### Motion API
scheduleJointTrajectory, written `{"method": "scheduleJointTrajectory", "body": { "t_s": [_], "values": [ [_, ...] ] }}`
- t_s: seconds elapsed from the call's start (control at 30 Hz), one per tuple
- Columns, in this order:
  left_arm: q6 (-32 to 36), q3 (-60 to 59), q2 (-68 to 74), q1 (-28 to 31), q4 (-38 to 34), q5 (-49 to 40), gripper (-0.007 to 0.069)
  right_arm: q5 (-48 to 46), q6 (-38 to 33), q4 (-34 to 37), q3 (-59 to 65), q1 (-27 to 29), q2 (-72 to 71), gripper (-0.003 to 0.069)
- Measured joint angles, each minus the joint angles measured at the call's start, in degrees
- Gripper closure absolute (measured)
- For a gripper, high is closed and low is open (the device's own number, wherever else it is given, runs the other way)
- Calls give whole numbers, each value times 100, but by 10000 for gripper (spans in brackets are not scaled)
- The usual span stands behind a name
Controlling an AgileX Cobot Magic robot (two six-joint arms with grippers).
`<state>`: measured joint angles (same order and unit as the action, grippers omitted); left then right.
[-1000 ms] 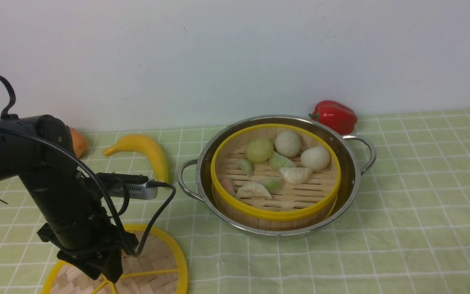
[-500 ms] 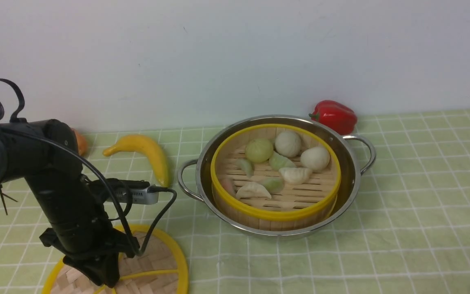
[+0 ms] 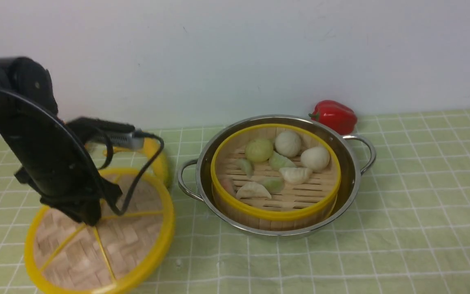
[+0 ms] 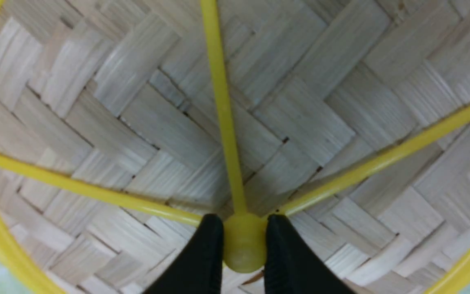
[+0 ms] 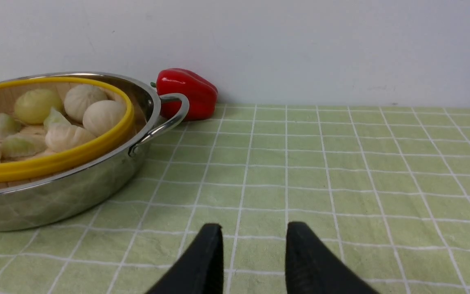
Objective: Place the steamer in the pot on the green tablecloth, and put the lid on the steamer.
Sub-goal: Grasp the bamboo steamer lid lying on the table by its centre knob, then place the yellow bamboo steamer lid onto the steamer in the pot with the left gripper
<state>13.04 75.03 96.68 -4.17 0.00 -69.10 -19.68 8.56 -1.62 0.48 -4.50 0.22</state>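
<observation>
The lid (image 3: 131, 241) hangs tilted at the near left of the counter, its woven face turned partly toward me, and the left pincer (image 3: 89, 216) is clamped tight on the yellow hub (image 4: 244, 245) where the spokes meet. Its nearest edge runs out of the front view, so I cannot tell whether that edge touches the green tablecloth (image 3: 422, 204).

The steamer (image 3: 300, 196) lies to the right of the lid and a little farther back, already seated in the pot (image 3: 353, 179), with its dumplings and buns uncovered. I'd judge that the carry goes rightward and slightly away, and that the lid must be levelled before it meets the yellow rim. The left arm has the job. The pot's left loop handle (image 3: 182, 179) sits between lid and steamer, low enough to pass over.

The right pincer (image 5: 254, 234) hovers half open and empty over bare cloth to the right of the pot, out of the path.

Farther back, a banana (image 3: 160, 163) peeks from behind the lid, and a red bell pepper (image 3: 335, 116) rests by the wall.
</observation>
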Motion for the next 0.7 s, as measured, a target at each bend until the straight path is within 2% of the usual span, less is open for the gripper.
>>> {"method": "scheduleJointTrajectory", "body": {
  "t_s": [0.13, 0.3, 0.4, 0.43, 0.47, 0.5, 0.7],
  "values": [
    [15, 610, -184, -16, 0, -14, 504, 0, 0, 0, 0, 0, 0, 417],
    [454, 1168, -193, -258, -254, -20, 504, 0, 0, 0, 0, 0, 0, 417],
    [975, 1468, -113, -857, -549, -32, 504, 0, 0, 0, 0, 0, 0, 417],
    [1087, 1571, -45, -1099, -561, -39, 504, 0, 0, 0, 0, 0, 0, 417],
    [1087, 1571, -45, -1099, -561, -39, 504, 0, 0, 0, 0, 0, 0, 417],
    [1164, 1727, 89, -1422, -554, -34, 504, 0, 0, 0, 0, 0, 0, 417],
    [1303, 2428, 806, -2313, -102, 129, 504, 0, 0, 0, 0, 0, 0, 417]
  ]
}}
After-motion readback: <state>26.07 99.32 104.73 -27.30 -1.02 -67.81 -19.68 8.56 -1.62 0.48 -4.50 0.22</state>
